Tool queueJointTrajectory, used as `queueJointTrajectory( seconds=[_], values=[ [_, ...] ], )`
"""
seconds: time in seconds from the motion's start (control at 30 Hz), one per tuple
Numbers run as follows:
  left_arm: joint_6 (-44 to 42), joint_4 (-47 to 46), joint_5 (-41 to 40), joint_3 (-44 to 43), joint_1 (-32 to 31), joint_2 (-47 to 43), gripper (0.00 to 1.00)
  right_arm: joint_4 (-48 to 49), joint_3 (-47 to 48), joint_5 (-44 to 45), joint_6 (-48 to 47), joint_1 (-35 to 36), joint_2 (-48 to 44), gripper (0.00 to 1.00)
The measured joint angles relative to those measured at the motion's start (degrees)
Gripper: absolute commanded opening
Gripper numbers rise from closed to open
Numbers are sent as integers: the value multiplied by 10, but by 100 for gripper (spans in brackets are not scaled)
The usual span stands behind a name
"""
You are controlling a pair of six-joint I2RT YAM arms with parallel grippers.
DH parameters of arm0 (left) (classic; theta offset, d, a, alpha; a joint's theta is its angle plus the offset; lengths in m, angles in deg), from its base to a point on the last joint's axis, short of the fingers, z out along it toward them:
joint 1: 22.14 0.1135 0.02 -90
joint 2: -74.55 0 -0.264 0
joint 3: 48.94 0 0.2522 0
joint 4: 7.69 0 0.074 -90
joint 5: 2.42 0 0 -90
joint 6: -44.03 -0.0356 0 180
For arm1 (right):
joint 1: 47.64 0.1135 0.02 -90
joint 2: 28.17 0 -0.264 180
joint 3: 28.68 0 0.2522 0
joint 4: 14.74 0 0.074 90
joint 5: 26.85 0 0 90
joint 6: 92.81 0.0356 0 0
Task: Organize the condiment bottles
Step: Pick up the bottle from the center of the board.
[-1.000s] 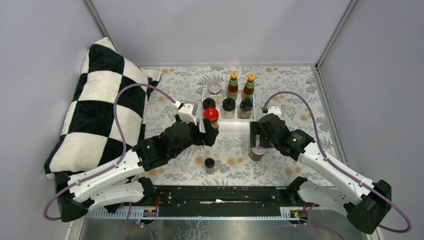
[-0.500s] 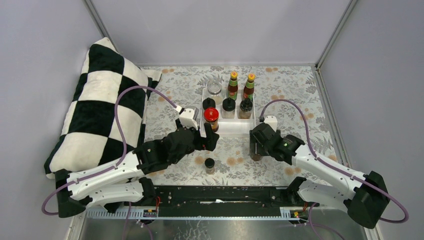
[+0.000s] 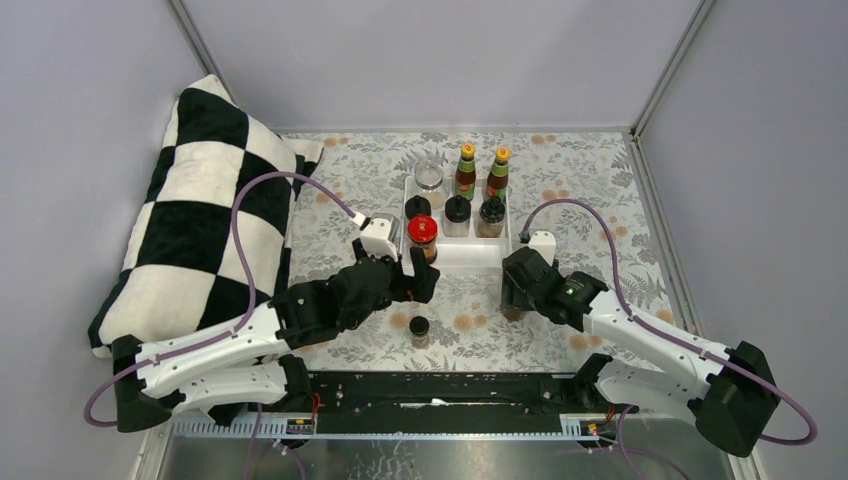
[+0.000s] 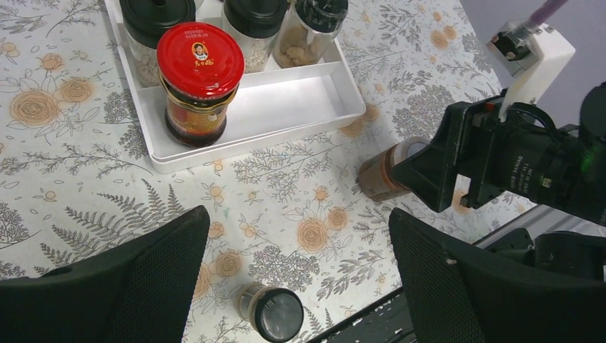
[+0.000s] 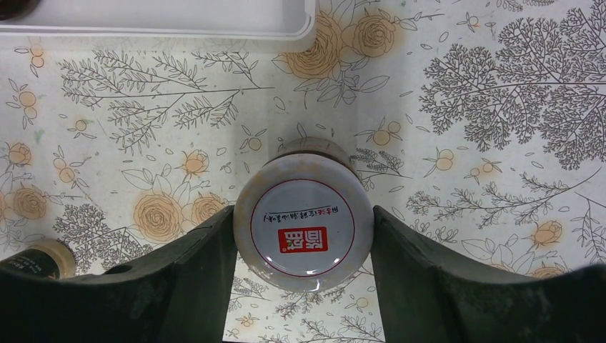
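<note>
A white tray [image 3: 470, 255] holds two orange-capped red-sauce bottles [image 3: 467, 168], a clear-lidded jar [image 3: 428, 177], three black-lidded jars [image 3: 458, 213] and, at its front left, a red-lidded jar [image 3: 422, 232] [image 4: 200, 61]. My left gripper [image 3: 415, 283] [image 4: 299, 236] is open and empty, just in front of the tray. A small black-lidded jar [image 3: 419, 328] [image 4: 275, 312] stands on the table below it. My right gripper [image 3: 513, 296] [image 5: 304, 239] is shut on a white-lidded brown jar [image 5: 304, 229] [image 4: 382, 177], which stands on the table in front of the tray's front right corner.
A black-and-white checked pillow [image 3: 200, 210] lies along the left side. The floral tablecloth [image 3: 590, 190] is walled in on three sides. The tray's front right compartment [image 4: 286, 107] is bare. A black rail [image 3: 440, 390] runs along the near edge.
My left gripper is still open beside the red-lidded jar, which stays in the tray. My right gripper has come down around the white-lidded jar and closed on it.
</note>
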Motion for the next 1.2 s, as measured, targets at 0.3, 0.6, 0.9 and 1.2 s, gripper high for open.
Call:
queueJointTrajectory(
  seconds=[0.3, 0.6, 0.9, 1.2],
  values=[
    [0, -1, -3, -10, 0, 54, 99, -3, -6, 2, 3, 0, -12, 36],
    [7, -7, -3, -5, -3, 59, 99, -38, 1, 7, -2, 0, -24, 31],
    [20, -7, -4, -2, -12, 47, 99, -85, 79, 26, -21, 0, -40, 30],
    [26, -7, -6, 0, -15, 41, 99, -123, 146, 41, -40, 0, -39, 30]
  ],
)
